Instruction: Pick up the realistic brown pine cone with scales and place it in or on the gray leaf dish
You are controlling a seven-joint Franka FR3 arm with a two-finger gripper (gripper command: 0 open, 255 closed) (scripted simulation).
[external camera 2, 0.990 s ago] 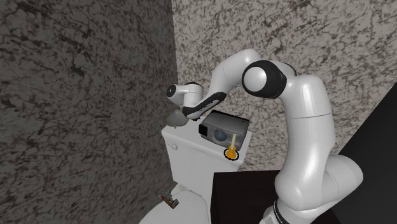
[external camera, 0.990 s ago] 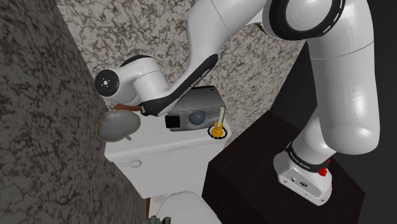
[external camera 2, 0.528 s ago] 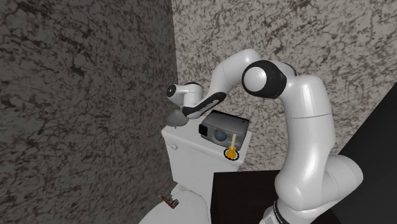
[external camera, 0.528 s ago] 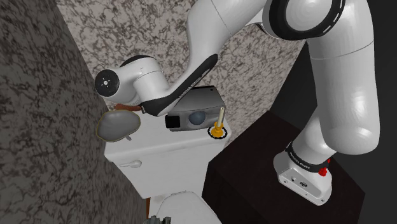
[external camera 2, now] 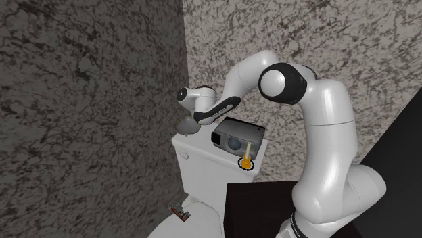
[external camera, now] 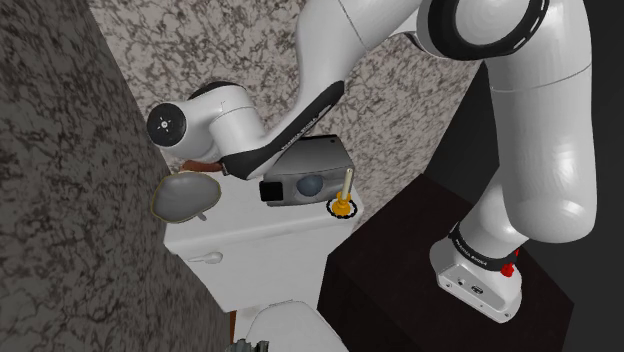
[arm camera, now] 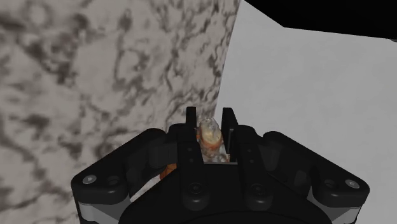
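In the wrist view my gripper is shut on the brown pine cone, whose pale tip sticks up between the two black fingers. The shoulder view shows a strip of the brown cone under the white hand, lifted off the white toilet tank lid. The gray leaf dish lies on the lid's left end, just below and to the left of the hand. From the second exterior view the dish sits right under the hand.
A gray projector stands on the tank lid just right of the hand in the shoulder view. An orange holder with a yellow stick is beside it. Marbled walls close in behind and at the left. The toilet seat lies below.
The fingers have closed on the pine cone. The hand has risen slightly above the tank lid with the cone in it.
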